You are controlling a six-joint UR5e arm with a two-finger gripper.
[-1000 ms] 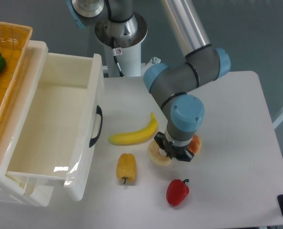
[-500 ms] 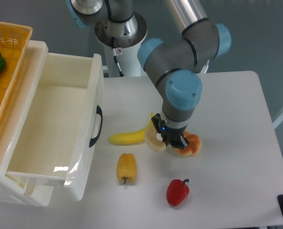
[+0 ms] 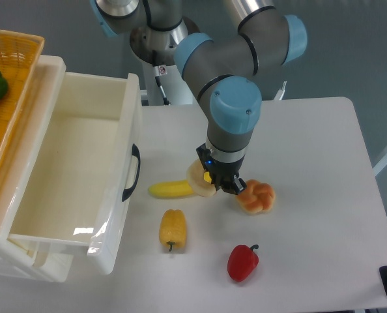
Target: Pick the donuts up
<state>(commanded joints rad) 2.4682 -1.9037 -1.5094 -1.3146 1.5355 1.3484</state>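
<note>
While the gripper (image 3: pixel 214 182) clamps the donut (image 3: pixel 198 180) above the banana (image 3: pixel 169 190), a bun (image 3: pixel 256 197) sits just right.

I'm working in what looks like a robotics lab; the arm's pedestal (image 3: pixel 162 39) is bolted at the edge of a plain white counter (image 3: pixel 311 156); toy food, a plastic drawer (image 3: pixel 76 176); grey-blue floor around.

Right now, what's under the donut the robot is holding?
The donut, held in the gripper, covers the right end of the banana. Whether they touch can't be told. The banana's tip is hidden.
</note>
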